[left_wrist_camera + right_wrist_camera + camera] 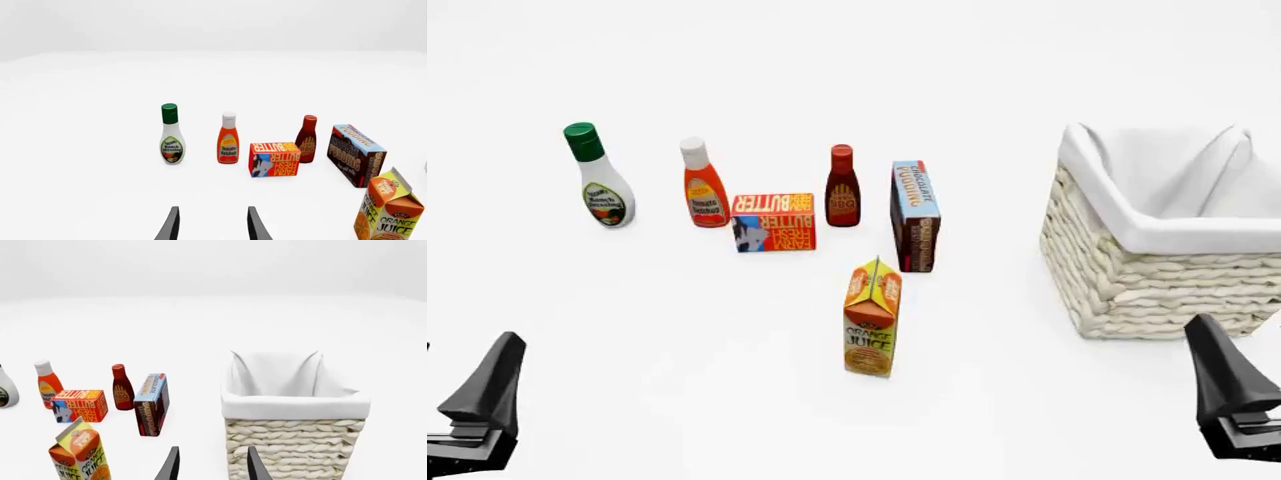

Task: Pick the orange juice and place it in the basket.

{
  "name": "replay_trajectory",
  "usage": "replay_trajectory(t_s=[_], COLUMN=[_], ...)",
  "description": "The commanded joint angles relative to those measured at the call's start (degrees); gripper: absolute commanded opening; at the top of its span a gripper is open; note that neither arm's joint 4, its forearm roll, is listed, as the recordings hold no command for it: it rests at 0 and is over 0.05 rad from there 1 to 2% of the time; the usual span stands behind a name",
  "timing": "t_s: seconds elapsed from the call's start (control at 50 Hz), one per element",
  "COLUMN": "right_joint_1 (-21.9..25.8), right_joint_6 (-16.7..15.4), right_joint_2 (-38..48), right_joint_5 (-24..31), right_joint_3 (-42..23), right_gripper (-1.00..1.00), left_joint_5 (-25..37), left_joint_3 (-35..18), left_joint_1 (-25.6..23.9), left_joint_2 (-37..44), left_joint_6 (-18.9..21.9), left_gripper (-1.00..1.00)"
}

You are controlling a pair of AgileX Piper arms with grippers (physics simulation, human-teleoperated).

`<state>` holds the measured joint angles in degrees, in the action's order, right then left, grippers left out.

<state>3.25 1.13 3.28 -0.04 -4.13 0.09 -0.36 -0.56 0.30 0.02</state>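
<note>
The orange juice [872, 318] is a tall orange and yellow gable-top carton. It stands upright near the table's middle, in front of the other groceries. It also shows in the left wrist view [390, 212] and the right wrist view [79, 452]. The basket [1154, 270] is cream wicker with a white cloth lining and stands at the right; the right wrist view [293, 445] shows it close ahead. My left gripper [487, 390] is low at the near left, open and empty [212, 227]. My right gripper [1228, 390] is at the near right in front of the basket, open and empty [212, 467].
Behind the juice stands a row: a ranch dressing bottle [598, 180], a ketchup bottle [703, 187], a red butter box [774, 222], a dark sauce bottle [842, 190] and a chocolate pudding box [916, 215] on its edge.
</note>
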Motion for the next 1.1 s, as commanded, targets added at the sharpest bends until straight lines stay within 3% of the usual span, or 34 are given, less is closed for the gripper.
replay_trajectory(t_s=[0.02,0.24,0.36,0.4,0.46,0.54,0.8,0.98,1.02,1.04,1.1], right_joint_1=[2.5,3.5,4.4,4.7,5.8,6.5,9.3,12.1,11.9,13.0,12.7], right_joint_6=[3.5,5.3,7.3,9.7,10.0,12.6,17.0,21.1,20.4,22.9,22.3], right_joint_2=[6.6,7.6,10.3,9.2,13.3,17.4,25.1,32.4,32.5,34.7,34.0], right_joint_5=[0.6,5.2,5.2,5.3,3.9,2.6,4.2,7.6,8.9,10.1,11.7], right_joint_3=[-4.9,-10.1,-11.6,-11.9,-12.5,-13.5,-18.4,-23.4,-24.8,-25.7,-27.4], right_gripper=[1.0,1.0,1.0,1.0,1.0,1.0,1.0,1.0,1.0,1.0,1.0], left_joint_5=[-0.1,-0.1,-0.1,-0.1,-0.1,-0.1,0.1,0.1,0.1,0.1,0.1], left_joint_3=[0.1,0.1,0.1,0.1,0.1,0.1,0.0,0.0,0.0,0.0,0.0], left_joint_1=[0.3,0.3,0.3,0.3,0.3,0.3,0.3,0.3,0.3,0.3,0.3], left_joint_2=[-0.1,-0.1,-0.1,-0.1,-0.1,0.0,-0.1,-0.1,-0.1,-0.1,-0.1], left_joint_6=[0.0,0.0,0.0,0.0,0.0,0.0,0.0,0.0,0.0,0.0,0.0], left_gripper=[1.0,1.0,1.0,1.0,1.0,1.0,1.0,1.0,1.0,1.0,1.0])
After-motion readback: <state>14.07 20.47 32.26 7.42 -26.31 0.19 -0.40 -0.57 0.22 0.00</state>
